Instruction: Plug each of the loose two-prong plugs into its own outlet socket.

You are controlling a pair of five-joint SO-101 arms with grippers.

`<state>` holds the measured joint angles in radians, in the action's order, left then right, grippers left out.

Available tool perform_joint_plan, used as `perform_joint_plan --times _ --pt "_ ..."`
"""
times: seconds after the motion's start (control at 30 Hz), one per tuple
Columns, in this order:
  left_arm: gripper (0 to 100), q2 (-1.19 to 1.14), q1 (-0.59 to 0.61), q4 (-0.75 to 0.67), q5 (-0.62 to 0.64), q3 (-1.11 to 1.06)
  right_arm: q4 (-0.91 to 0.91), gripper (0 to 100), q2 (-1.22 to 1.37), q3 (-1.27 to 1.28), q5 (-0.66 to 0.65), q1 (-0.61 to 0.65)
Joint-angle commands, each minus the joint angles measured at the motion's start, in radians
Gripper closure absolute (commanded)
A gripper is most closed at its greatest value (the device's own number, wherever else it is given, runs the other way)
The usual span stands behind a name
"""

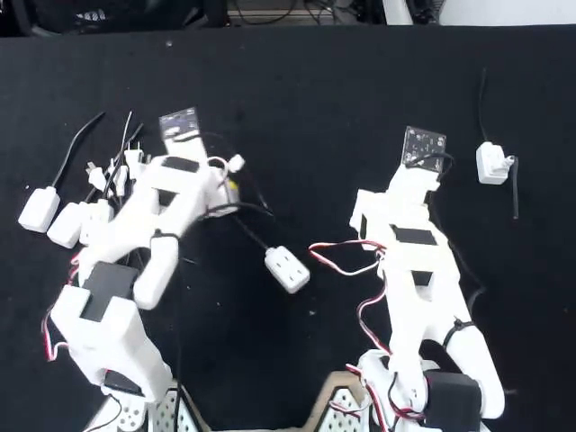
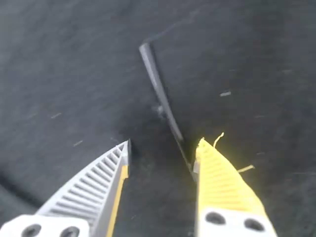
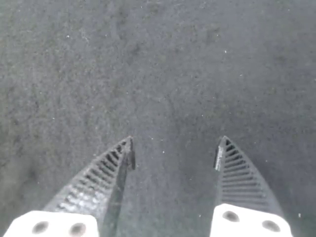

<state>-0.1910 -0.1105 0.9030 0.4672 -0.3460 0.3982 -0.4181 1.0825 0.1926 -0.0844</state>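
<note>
My left gripper is open just above the black cloth, with a thin black cable running up beside its yellow finger. My right gripper is also open, with nothing but bare cloth between its fingers. In the high view the left arm lies over a cluster of small white plugs and their black leads at the left. White outlet sockets lie at the far left. Another white socket block lies between the arms. A white plug with a black lead lies to the right of the right arm.
A black cloth covers the table, with open room along its far side. Red and white servo wires loop out from the right arm toward the middle socket block. The arm bases stand at the near edge.
</note>
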Motion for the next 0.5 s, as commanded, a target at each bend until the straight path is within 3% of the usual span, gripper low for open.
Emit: perform_joint_plan --times 0.0,0.23,0.47 --pt "78 0.048 0.044 0.175 -0.048 0.053 -0.018 74.4 -0.036 -0.027 0.009 -0.014" --pt "79 0.137 0.045 0.265 -0.256 -0.085 -0.017 74.4 -0.036 -0.027 0.009 -0.014" --pt "79 0.331 0.074 0.258 -0.278 -0.166 -0.017 74.4 -0.036 -0.027 0.009 -0.014"
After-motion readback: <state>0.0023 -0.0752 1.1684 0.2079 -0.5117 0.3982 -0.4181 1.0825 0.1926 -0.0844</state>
